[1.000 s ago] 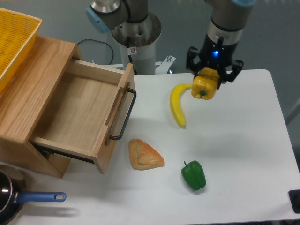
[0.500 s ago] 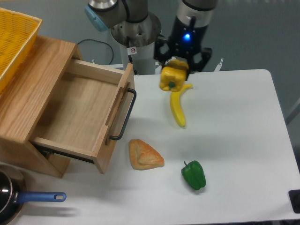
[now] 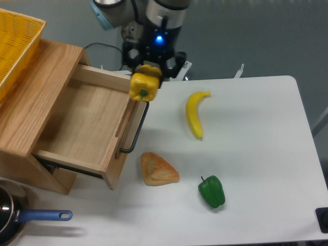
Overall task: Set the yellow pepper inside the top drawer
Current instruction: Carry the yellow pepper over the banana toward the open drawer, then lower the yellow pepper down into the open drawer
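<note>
In the upper middle of the frame, the gripper hung from the arm with a blue light glowing on its body, its jaws closed on the yellow pepper, which was held off every surface with its small green stem facing the camera. The pepper sat in the picture over the far right corner of the top drawer — just above the drawer's front panel and the upper end of its black bar handle. The drawer stood pulled out of the wooden cabinet, its light-wood floor bare and open to view. A yellow mesh basket rested on the cabinet's top at the upper left edge of the frame. On the white table, right of the drawer, a banana lay with its curve running from upper right to lower middle. Below it and nearer the drawer front lay a triangular pastry, and to its right a green bell pepper — all three well apart from each other. At the lower left corner a dark pan with a blue handle showed partly, beside the cabinet's base.
</note>
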Action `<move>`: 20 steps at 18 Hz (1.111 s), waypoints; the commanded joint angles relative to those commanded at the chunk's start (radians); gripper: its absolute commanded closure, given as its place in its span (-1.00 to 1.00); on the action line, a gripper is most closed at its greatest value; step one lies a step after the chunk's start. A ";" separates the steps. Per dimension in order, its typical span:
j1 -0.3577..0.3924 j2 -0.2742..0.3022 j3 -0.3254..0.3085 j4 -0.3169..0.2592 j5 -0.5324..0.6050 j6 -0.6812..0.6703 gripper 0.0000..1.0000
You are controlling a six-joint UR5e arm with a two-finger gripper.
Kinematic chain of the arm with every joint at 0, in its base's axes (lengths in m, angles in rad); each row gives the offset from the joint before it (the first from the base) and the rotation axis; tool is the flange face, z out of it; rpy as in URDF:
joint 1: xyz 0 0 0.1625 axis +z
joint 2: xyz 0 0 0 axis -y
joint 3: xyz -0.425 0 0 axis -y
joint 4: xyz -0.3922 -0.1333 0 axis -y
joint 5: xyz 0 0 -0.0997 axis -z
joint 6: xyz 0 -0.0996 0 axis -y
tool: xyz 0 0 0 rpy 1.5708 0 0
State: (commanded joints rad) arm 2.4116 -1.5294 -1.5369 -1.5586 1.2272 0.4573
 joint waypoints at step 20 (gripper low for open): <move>-0.161 -0.087 -0.020 0.139 0.006 -0.132 0.51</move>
State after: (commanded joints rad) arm 2.2504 -1.6167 -1.5570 -1.4191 1.2333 0.3252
